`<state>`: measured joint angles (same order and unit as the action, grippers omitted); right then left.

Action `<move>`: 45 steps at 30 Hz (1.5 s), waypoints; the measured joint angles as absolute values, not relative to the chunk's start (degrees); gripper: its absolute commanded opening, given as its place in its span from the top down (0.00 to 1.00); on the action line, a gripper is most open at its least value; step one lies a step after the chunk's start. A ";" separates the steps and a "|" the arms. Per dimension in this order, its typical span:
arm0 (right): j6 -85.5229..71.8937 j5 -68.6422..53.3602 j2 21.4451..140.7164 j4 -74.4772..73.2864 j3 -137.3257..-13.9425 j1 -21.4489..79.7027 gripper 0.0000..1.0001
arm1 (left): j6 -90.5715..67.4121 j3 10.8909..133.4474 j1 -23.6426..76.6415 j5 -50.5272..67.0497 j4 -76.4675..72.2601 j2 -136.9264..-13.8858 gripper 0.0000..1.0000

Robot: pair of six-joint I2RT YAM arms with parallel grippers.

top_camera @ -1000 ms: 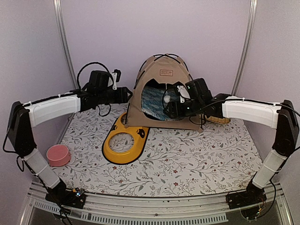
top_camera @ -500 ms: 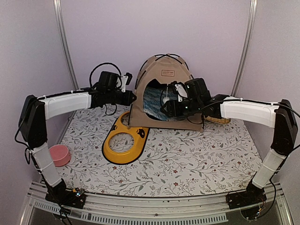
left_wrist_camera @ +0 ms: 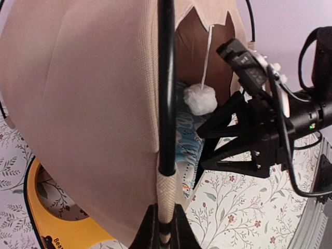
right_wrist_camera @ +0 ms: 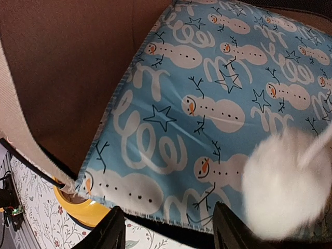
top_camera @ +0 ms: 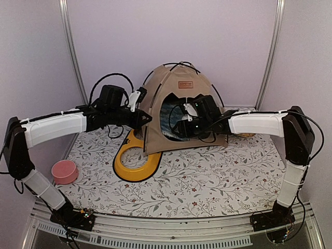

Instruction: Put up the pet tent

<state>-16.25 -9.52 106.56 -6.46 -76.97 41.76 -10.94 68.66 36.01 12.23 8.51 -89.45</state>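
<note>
At the far side of the worktop [top_camera: 207, 181] stands the pet tent [top_camera: 179, 101], one corner over the yellow tray [top_camera: 136, 158]. Left hand [left_wrist_camera: 165, 228] is clamped on its front pole [left_wrist_camera: 166, 78]; right hand [right_wrist_camera: 168, 223] waits at the doorway, fingers [right_wrist_camera: 111, 228] apart — a pull might spring the pole loose or tip the tent.

I look down from above the worktop's [top_camera: 218, 181] near edge, left wrist close beside the pet tent [left_wrist_camera: 88, 104], right wrist at its mouth, both sharing the pom-pom [left_wrist_camera: 200, 99].

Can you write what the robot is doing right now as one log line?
tent: standing | left jaws: shut on pole | right jaws: open, at tent opening, facing mat
</note>
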 measured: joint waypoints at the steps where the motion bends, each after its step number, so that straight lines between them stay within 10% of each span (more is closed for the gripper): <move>1: -16.29 -9.82 107.48 -6.37 -77.58 42.02 0.41 | -11.00 67.79 36.12 12.75 8.56 -88.68 1.00; 21: -17.87 -12.21 121.67 -6.37 -86.74 45.65 0.32 | -11.60 63.86 36.42 17.98 9.91 -82.37 1.00; 45: -14.85 2.20 78.24 -12.51 -76.47 38.15 0.07 | -4.56 63.33 38.24 16.62 10.13 -80.09 1.00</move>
